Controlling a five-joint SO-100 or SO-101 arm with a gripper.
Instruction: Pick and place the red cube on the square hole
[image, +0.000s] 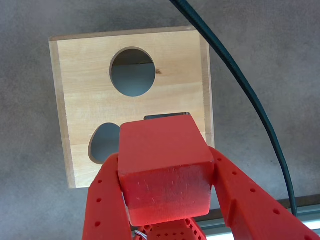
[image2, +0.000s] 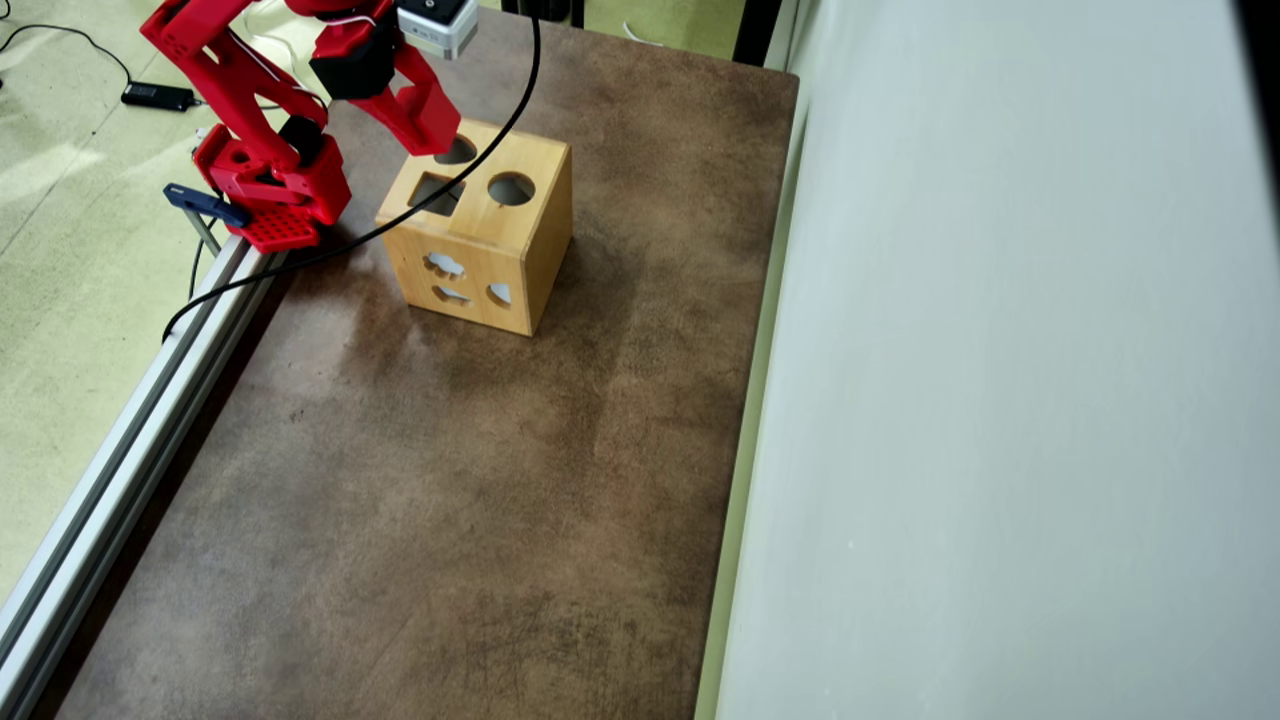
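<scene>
We have the red cube (image: 162, 167) clamped between the fingers (image: 107, 200), above the wooden box (image2: 480, 225) near the worktop's (image2: 450, 500) far left corner. Pickup is complete; lowering into the square hole (image2: 436, 193) remains.

In the wrist view the cube (image: 165, 170) sits between the hand's fingers (image: 250, 200), above the box (image: 170, 95).
</scene>
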